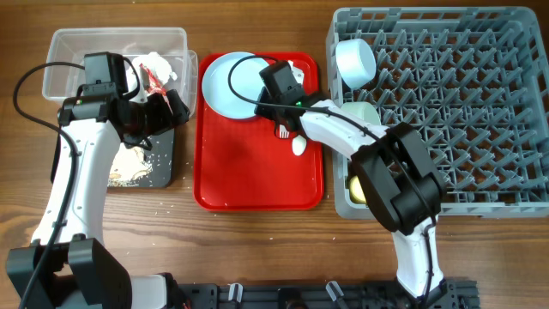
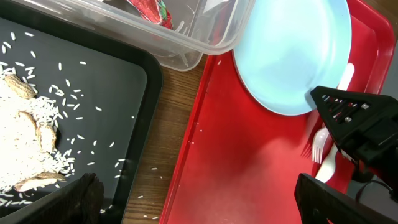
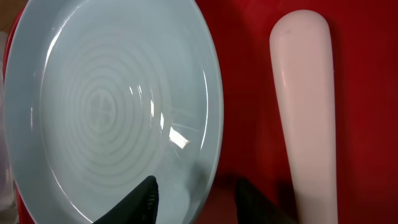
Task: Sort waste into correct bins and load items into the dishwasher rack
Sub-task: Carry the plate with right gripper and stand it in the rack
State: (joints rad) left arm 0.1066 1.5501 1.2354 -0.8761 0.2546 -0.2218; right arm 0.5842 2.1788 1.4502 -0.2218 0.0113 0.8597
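The pale blue plate (image 1: 227, 81) (image 3: 106, 106) lies at the back of the red tray (image 1: 257, 172). My right gripper (image 1: 276, 81) (image 3: 199, 196) straddles its right rim, one finger over the plate and one over the tray, with gaps still showing. A white spoon (image 3: 305, 99) (image 1: 298, 144) and fork (image 2: 320, 146) lie just right of the plate. My left gripper (image 2: 199, 199) hangs open and empty over the gap between the black tray (image 2: 124, 81) and the red tray. Rice and brown scraps (image 2: 18, 130) lie in the black tray. The red-and-white wrapper (image 1: 154, 77) sits in the clear tub (image 1: 77, 51).
The grey dishwasher rack (image 1: 480, 112) fills the right side. It holds a pale blue-white bowl (image 1: 356, 60), a mint green bowl (image 1: 360, 112) and a yellow cup (image 1: 356, 190) along its left edge. Loose rice grains dot the wood between the trays.
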